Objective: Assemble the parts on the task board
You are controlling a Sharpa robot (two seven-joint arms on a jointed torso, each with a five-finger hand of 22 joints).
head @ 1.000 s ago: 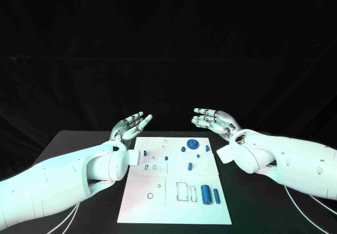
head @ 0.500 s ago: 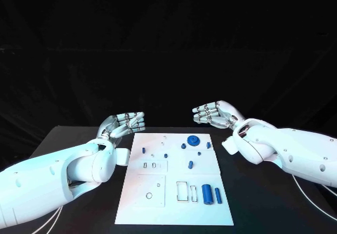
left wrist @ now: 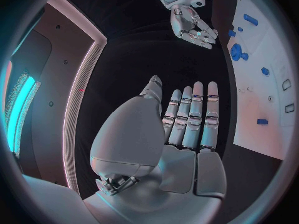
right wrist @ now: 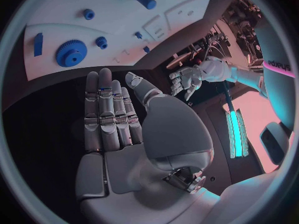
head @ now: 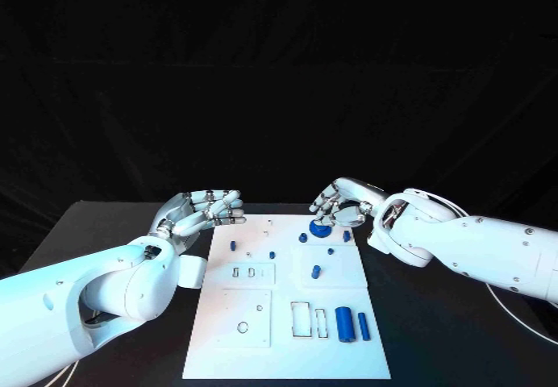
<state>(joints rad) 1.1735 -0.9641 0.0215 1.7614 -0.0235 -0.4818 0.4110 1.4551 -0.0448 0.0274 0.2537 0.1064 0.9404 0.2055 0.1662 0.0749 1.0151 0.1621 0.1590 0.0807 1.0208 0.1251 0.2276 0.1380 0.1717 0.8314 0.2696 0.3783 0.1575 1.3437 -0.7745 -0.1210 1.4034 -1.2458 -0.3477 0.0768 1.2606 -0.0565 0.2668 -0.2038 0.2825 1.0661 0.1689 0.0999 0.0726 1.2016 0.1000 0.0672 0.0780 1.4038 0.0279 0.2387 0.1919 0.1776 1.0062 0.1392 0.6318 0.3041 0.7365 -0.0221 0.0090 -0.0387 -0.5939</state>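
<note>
- I see my left hand [left wrist: 181, 129] with its fingers [left wrist: 194, 115] straight, side by side, holding nothing.
- Beyond the fingertips, well apart, my right hand [left wrist: 194, 26] hangs with fingers curled, nothing visibly in it.
- Off to the fingers' side lies the task board [left wrist: 264, 84], with a blue gear [left wrist: 236, 51] and several small blue parts [left wrist: 250, 19] on it.
</note>
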